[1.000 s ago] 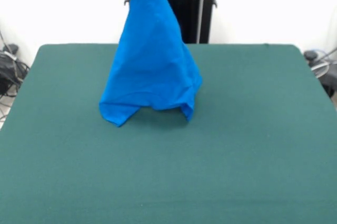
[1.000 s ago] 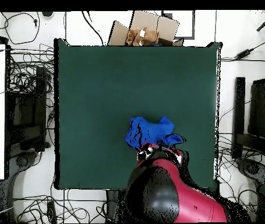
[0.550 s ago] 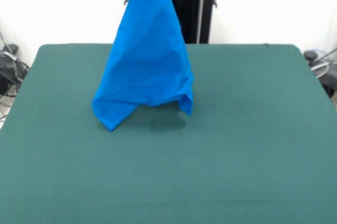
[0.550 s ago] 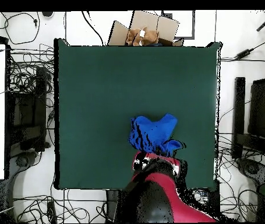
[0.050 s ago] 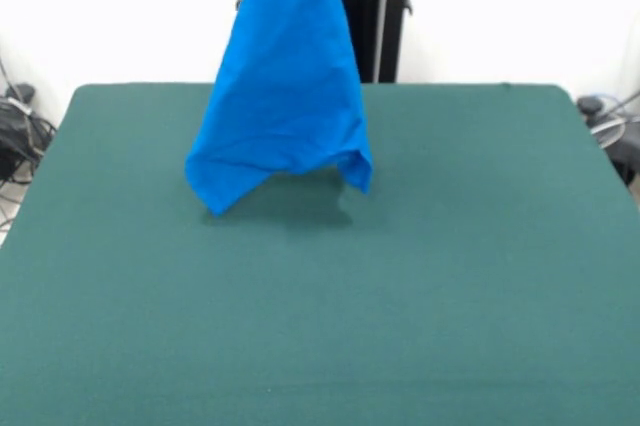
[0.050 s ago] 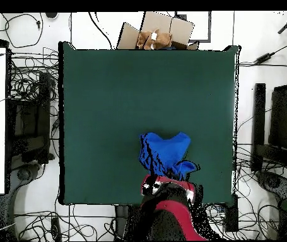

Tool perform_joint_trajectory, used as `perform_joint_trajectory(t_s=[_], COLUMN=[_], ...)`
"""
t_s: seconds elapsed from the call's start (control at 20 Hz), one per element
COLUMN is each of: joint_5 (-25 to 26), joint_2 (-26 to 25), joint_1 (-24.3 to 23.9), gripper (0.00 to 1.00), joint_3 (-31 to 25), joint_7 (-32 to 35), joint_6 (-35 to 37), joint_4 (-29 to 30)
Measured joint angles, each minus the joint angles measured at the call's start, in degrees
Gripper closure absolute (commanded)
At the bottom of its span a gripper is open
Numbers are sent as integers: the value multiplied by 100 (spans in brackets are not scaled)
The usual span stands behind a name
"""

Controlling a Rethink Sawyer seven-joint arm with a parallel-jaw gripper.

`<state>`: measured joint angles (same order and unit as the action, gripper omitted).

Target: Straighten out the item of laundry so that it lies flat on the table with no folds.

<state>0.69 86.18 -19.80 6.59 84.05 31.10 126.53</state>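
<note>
The item of laundry (image 5: 285, 86) was a plain bright blue all over, with no print showing on the hanging side, and in the overhead view it carried darker blue shading in its creases. The table (image 5: 450, 276) was an even dark green with no pattern. In the overhead view the arm (image 6: 171, 211) at about 6 o'clock was red and black with small white spots, and a cardboard box (image 6: 161, 31) at 12 o'clock was tan.

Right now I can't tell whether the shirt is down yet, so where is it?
In the front view the shirt hangs from above, left of centre over the table, its lower corners apparently just off the cloth.
</note>
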Motion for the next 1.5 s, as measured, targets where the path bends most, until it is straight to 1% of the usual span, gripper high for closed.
perform_joint_trajectory(t_s=[0.2,0.5,0.7,0.85,1.0,1.1,1.25,1.5], joint_5=[6,22,233,343,511,539,575,590], joint_2=[173,398,675,787,981,1027,1180,1337], joint_1=[16,51,-36,-121,-237,-250,-274,-309], gripper=[100,100,100,100,100,100,100,100], joint_3=[1,2,6,9,31,41,107,217], joint_7=[0,0,-101,-195,-464,-556,-903,-1332], joint_6=[610,1255,2131,2552,3249,3389,3705,3747], joint_4=[-59,-214,-549,-720,-1029,-1101,-1305,-1485])
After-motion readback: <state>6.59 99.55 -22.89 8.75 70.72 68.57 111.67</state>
